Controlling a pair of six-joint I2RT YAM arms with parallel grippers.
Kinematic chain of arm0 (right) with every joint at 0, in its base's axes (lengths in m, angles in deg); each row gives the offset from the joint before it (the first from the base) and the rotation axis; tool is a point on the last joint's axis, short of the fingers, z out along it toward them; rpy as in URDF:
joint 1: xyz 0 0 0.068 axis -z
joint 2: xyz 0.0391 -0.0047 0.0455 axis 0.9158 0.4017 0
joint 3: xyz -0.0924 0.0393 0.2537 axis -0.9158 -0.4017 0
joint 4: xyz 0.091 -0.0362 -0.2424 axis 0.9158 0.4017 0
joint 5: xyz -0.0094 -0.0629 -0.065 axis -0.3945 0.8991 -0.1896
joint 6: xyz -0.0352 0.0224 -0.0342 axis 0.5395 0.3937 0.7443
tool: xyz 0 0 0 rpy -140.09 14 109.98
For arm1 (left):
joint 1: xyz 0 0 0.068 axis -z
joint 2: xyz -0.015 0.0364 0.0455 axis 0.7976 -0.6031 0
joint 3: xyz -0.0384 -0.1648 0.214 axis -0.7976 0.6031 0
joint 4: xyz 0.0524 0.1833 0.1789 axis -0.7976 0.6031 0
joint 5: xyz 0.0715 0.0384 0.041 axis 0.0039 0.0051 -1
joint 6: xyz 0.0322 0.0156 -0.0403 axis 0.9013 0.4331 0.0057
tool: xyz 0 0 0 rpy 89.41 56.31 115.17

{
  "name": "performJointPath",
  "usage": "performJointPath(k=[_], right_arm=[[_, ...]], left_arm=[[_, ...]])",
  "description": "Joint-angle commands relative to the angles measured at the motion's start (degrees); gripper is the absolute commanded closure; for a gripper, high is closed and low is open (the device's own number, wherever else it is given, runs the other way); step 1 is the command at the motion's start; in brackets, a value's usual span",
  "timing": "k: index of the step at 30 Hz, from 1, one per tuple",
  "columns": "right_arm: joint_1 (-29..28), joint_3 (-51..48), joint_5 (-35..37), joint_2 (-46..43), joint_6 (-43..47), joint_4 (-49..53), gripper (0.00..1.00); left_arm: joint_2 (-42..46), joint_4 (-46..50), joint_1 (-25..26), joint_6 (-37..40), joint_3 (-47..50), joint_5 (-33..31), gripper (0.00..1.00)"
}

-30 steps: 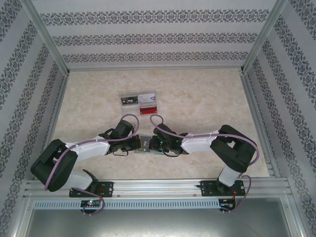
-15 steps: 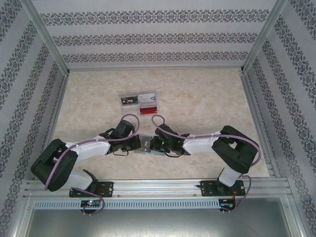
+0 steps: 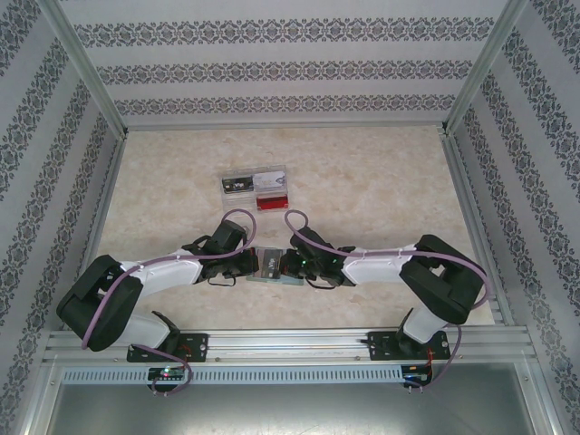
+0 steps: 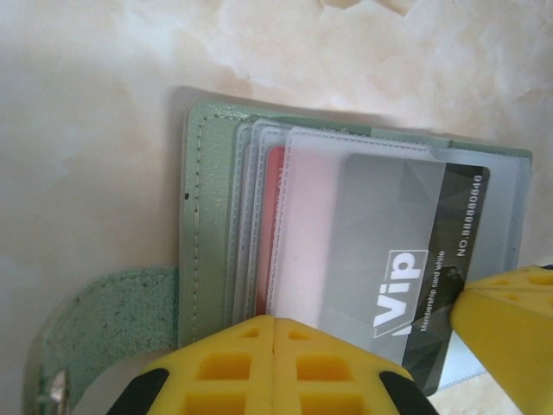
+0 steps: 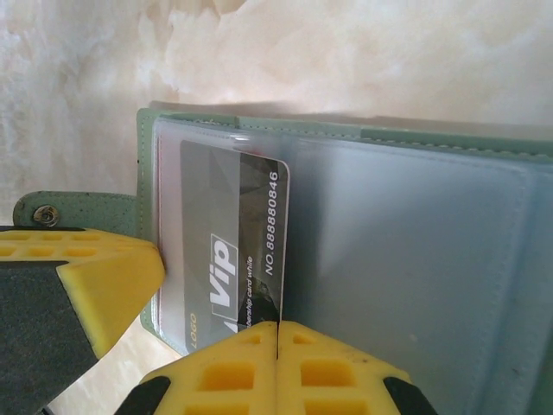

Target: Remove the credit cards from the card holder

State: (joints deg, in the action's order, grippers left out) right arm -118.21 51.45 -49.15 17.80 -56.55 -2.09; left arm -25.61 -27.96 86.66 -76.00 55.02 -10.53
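Note:
The grey-green card holder (image 3: 269, 265) lies open on the table between both grippers. In the left wrist view its green cover (image 4: 212, 216) holds several clear sleeves, and a reddish credit card (image 4: 275, 225) sits in one. A dark "Vip" credit card (image 4: 415, 259) sticks partway out of the top sleeve. My right gripper (image 5: 278, 327) is shut on that card's (image 5: 225, 233) edge. My left gripper (image 4: 274, 322) is shut on the near edge of the holder's sleeves. In the top view the left gripper (image 3: 252, 265) and right gripper (image 3: 285, 265) nearly touch.
A clear plastic box (image 3: 256, 186) with a dark and a red item stands on the table behind the holder. The holder's side tab (image 4: 104, 320) with a snap lies flat to one side. Patterned walls and metal rails (image 3: 272, 340) enclose the table.
The right arm has drawn back a little to the right, its elbow shifting outward. The left arm and the card holder have stayed in place.

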Motion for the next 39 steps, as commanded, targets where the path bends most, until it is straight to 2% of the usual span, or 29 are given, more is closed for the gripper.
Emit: performJointPath(k=[1, 8, 15, 22, 28, 29, 32, 36, 39], right_arm=[[0.7, -1.7, 0.7, -2.4, 1.2, 2.0, 1.00], [1.9, -5.8, 0.9, -6.9, 2.3, 3.1, 1.00], [4.0, -8.9, 3.5, -16.5, 6.1, 9.6, 1.00], [4.0, -3.4, 8.3, -27.1, 18.8, 22.1, 1.00], [3.7, 4.1, 9.9, -28.8, 31.1, 30.5, 1.00], [3.7, 5.2, 9.9, -28.5, 32.8, 31.4, 1.00], [3.0, 8.6, 10.7, -27.0, 38.5, 33.1, 1.00], [1.1, 13.7, 13.2, -23.5, 47.5, 34.2, 1.00], [-0.1, 16.9, 14.9, -20.9, 54.8, 33.3, 1.00]], left_arm=[[-0.7, 5.5, 0.1, -0.1, 0.2, -3.8, 1.00], [-0.6, 5.5, 0.1, 0.0, 0.1, -3.6, 1.00], [0.1, 6.1, 0.1, 0.3, -0.1, -3.8, 1.00], [1.4, 6.5, 0.1, 0.1, -0.7, -3.2, 1.00], [6.2, 6.0, 0.1, -0.7, -0.6, -2.4, 0.94], [7.4, 6.4, 0.2, -0.9, -0.6, -2.6, 0.91], [12.3, 8.2, 0.1, -1.1, -0.5, -3.7, 0.68], [20.1, 13.4, 0.1, -1.7, -0.5, -7.5, 0.26], [26.4, 18.3, 0.0, -2.1, -0.5, -11.0, 0.06]])
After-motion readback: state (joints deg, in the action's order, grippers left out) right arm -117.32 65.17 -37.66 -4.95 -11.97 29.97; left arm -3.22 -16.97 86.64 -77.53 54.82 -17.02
